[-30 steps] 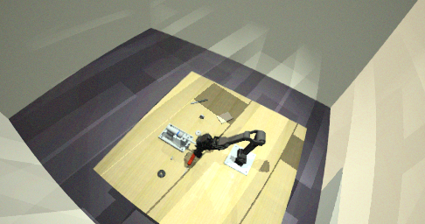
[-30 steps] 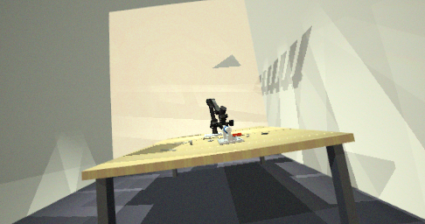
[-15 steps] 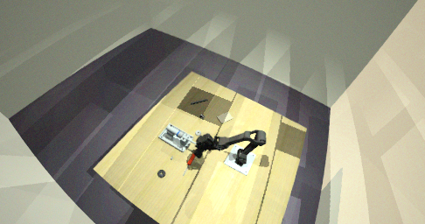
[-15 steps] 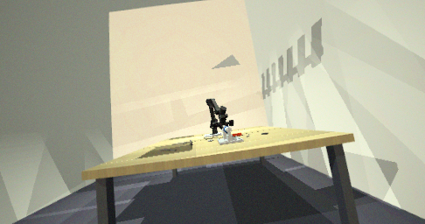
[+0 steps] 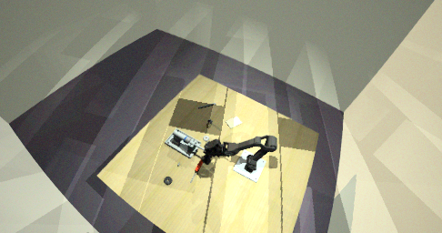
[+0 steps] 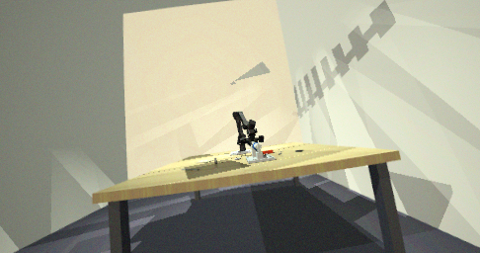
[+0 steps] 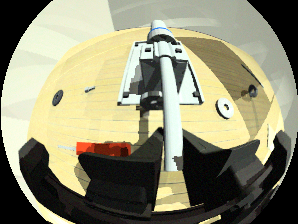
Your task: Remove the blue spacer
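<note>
The pale shaft (image 7: 172,100) runs from the far block assembly toward me, its near end between my fingers. My gripper (image 7: 168,131) is shut on the shaft. The housing (image 7: 158,24) (image 5: 178,133) stands at the far end of the light base plate (image 7: 124,91). A thin blue band (image 7: 161,29) (image 5: 186,138), apparently the blue spacer, shows around the shaft line beside the housing; whether it touches the block is too small to tell. A black ring-shaped part (image 7: 151,94) is at the plate's near edge. A pale ring (image 7: 219,108) (image 5: 205,138) lies on the table to the right.
A red-handled tool (image 7: 102,149) (image 5: 199,166) lies left of the shaft, close to my left finger. A dark disc (image 7: 57,97) (image 5: 167,182) and a small bolt (image 7: 88,88) lie farther left. A small dark part (image 7: 253,91) (image 5: 209,123) and a dark rod (image 5: 206,106) are on the right.
</note>
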Tool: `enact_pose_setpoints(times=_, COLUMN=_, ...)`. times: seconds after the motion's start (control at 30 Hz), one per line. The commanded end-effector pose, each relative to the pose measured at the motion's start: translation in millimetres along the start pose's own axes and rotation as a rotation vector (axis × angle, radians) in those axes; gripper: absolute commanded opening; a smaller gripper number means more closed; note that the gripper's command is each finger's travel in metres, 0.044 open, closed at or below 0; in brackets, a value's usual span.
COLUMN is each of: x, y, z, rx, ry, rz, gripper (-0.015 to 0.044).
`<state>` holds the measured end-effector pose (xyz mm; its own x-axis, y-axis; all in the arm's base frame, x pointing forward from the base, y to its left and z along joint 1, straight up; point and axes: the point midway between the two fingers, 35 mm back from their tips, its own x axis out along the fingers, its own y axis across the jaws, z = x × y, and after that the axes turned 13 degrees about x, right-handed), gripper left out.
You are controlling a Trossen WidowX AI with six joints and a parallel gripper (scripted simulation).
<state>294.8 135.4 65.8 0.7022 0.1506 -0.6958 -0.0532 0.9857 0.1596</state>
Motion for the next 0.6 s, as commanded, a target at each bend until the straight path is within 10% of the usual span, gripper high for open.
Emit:
enact_pose_setpoints(times=0.0, x=-0.7, y=-0.5, z=-0.2, rx=0.006, ry=-0.002, rz=-0.002, gripper=0.0)
enact_pose_setpoints(times=0.57, x=-2.2, y=-0.8, z=-1.7, rx=0.006, ry=-0.001, rz=-0.002, gripper=0.0)
